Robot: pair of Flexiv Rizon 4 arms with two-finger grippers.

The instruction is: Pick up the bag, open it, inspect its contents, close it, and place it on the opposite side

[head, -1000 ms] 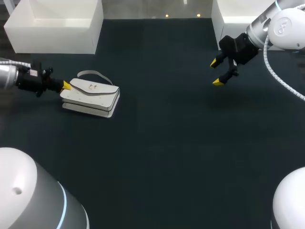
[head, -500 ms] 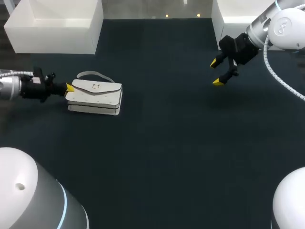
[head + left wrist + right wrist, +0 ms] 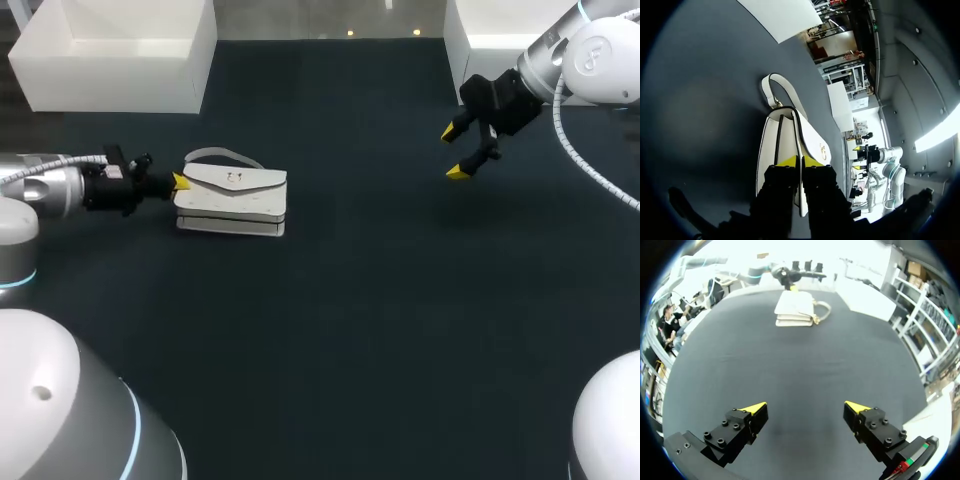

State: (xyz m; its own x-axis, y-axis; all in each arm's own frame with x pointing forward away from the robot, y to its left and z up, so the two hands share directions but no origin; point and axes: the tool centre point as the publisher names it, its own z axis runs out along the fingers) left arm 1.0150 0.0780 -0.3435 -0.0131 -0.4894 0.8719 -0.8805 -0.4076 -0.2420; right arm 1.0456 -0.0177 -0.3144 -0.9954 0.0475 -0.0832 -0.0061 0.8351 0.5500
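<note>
Left gripper (image 3: 179, 182) was clamped on bag (image 3: 240, 195) end, mid-left; right gripper (image 3: 452, 152) spread apart upper right by box (image 3: 485, 45); second box (image 3: 120, 55) upper left.

Our left gripper (image 3: 800, 161) sits at one end of the bag (image 3: 785, 140), fingers pressed together on the flap's edge. The rest of the bag stretches straight ahead of it, lying flat on the table (image 3: 350, 330). The handle (image 3: 771, 85) lies ahead of the fingertips, off to one side. Our right gripper (image 3: 804, 408) hangs above the table, and the bag lies far ahead of its spread fingers. One box (image 3: 120, 50) stands well beyond our left gripper, and a second box (image 3: 490, 40) stands close behind our right gripper.
</note>
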